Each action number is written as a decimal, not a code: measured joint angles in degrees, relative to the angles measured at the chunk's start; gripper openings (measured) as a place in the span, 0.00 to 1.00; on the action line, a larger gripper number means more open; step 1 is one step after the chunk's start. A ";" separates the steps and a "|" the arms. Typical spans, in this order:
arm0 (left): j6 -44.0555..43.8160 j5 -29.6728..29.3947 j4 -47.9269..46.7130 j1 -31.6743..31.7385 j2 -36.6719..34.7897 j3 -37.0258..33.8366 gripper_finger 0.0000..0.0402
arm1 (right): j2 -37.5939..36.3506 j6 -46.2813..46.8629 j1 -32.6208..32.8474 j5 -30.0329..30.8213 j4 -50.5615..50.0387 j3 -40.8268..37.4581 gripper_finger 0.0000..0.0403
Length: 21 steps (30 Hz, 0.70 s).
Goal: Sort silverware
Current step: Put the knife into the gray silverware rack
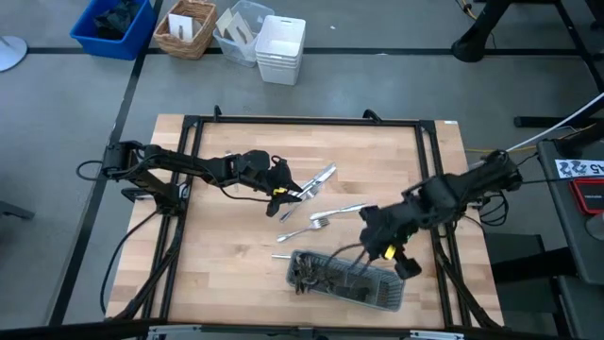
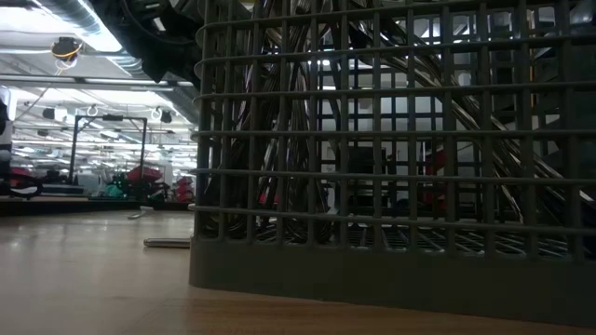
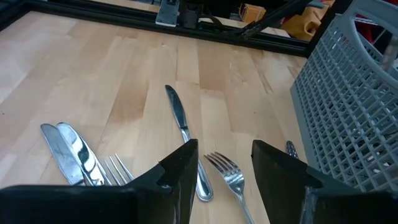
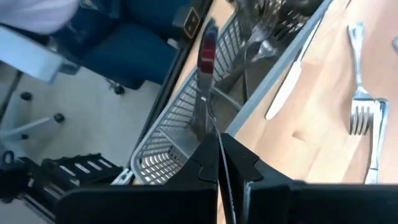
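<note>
The dark grey mesh tray (image 1: 344, 280) lies near the table's front edge, with several pieces of silverware standing in it (image 2: 307, 140). More silverware lies loose mid-table: forks (image 1: 326, 219), a knife (image 3: 180, 115), and two flat pieces (image 3: 68, 149). My left gripper (image 3: 224, 168) hovers open over the loose pieces, with a fork (image 3: 231, 177) showing between its fingers and untouched. My right gripper (image 4: 217, 149) is over the tray's right end (image 1: 376, 255), shut on a slim silver piece (image 4: 207, 68). My right gripper pinches the slim silver piece between its two fingers at the end nearest them (image 4: 214, 132). The fingers slant down from above and the piece runs on along them. It is clear of the table, with its far end (image 4: 208, 37) over the tray's mesh compartment; whether that end touches the tray I cannot tell.
A black frame (image 1: 302, 121) runs around the wooden table top. One more piece of silverware (image 1: 283, 255) lies just left of the tray. Bins and baskets (image 1: 189, 28) stand on the floor beyond the far edge. Bare wood lies at the near left.
</note>
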 joint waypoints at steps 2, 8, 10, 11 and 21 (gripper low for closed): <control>0.00 0.01 0.00 0.00 0.00 0.00 0.36 | 0.65 0.38 1.52 0.75 -0.62 0.00 0.01; 0.20 0.01 0.03 0.00 0.00 0.00 0.36 | 2.62 1.34 4.39 1.64 -0.60 0.00 0.01; 0.20 0.00 0.04 0.00 0.00 0.00 0.36 | 3.40 1.34 4.83 1.65 -0.59 0.00 0.02; 0.20 0.01 0.04 0.00 0.00 0.00 0.36 | 3.71 1.34 4.81 1.71 -0.61 0.00 0.02; 0.22 0.02 -0.02 0.00 0.00 0.00 0.36 | 5.40 1.41 4.62 4.55 -0.56 -0.03 0.09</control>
